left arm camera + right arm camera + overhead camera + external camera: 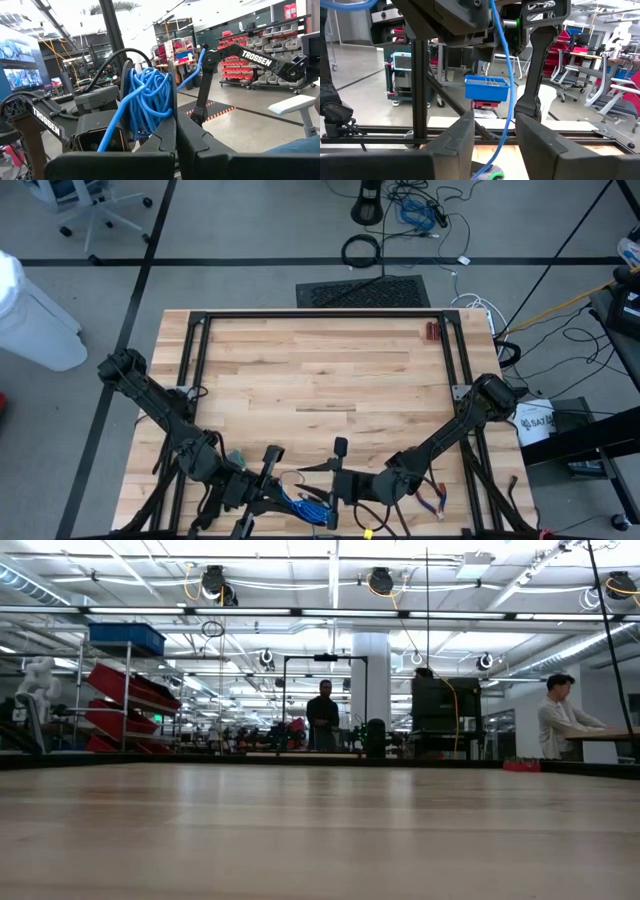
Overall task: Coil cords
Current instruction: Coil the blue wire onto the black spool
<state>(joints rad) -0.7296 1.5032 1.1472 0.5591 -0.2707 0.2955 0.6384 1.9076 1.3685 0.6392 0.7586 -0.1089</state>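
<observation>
The cord is thin and blue. In the left wrist view it shows as a bunch of loops (147, 100) held in the air at the tips of my left gripper (174, 117), which is shut. From above, the cord (306, 505) sits between both grippers at the table's near edge. My right gripper (495, 127) faces the left one (283, 498) and stands open. One strand of the cord (506, 95) runs down through its gap, and I cannot tell whether it touches either finger. The low view shows neither the arms nor the cord. My left gripper is shut on the blue cord at the bunch of loops (159, 112), which sits against its fingertips. The fingers themselves hide the pinched spot, so I cannot tell how many strands are caught. The loops are clear of the table, and one strand trails off toward my right gripper.
A small dark-red block-like object lies at the table's far right corner. Thin red and orange wires (436, 500) lie by the right arm near the front edge. A black frame (320, 315) runs along the table's far and side edges. People stand in the room behind (322, 715).
</observation>
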